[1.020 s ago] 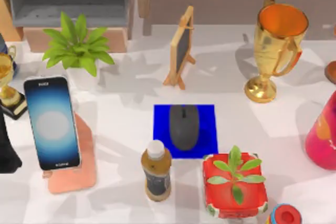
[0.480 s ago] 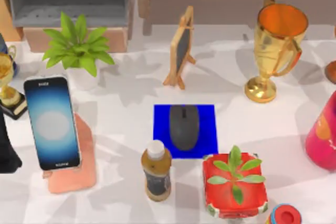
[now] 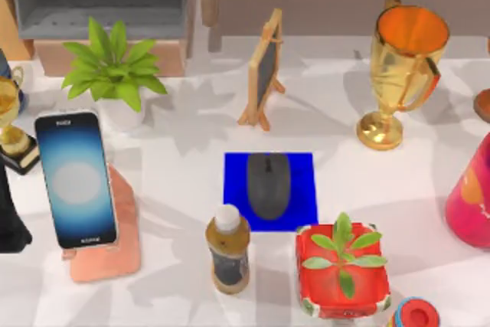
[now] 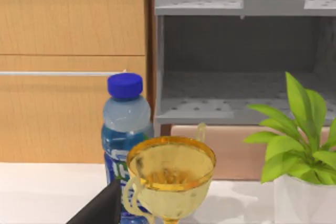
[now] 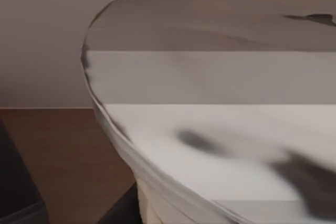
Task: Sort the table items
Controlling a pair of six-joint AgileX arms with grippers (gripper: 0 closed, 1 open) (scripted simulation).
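Pink vase [image 3: 473,198] cut by right edge, red-capped item [image 3: 414,313] cropped

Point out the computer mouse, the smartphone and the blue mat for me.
computer mouse [image 3: 269,185], top view, middle of its grey back
smartphone [image 3: 76,180], top view, centre of its glowing screen
blue mat [image 3: 304,189], top view, bare strip right of the mouse

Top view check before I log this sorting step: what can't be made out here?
- Pink stand: mostly covered by the smartphone in the top view.
- Blue mat: its middle is hidden under the mouse.
- Red-capped item: cut off by the top view's bottom edge.
- Pink object: cut by the right edge.
- Left end effector: one dark corner in the left wrist view.
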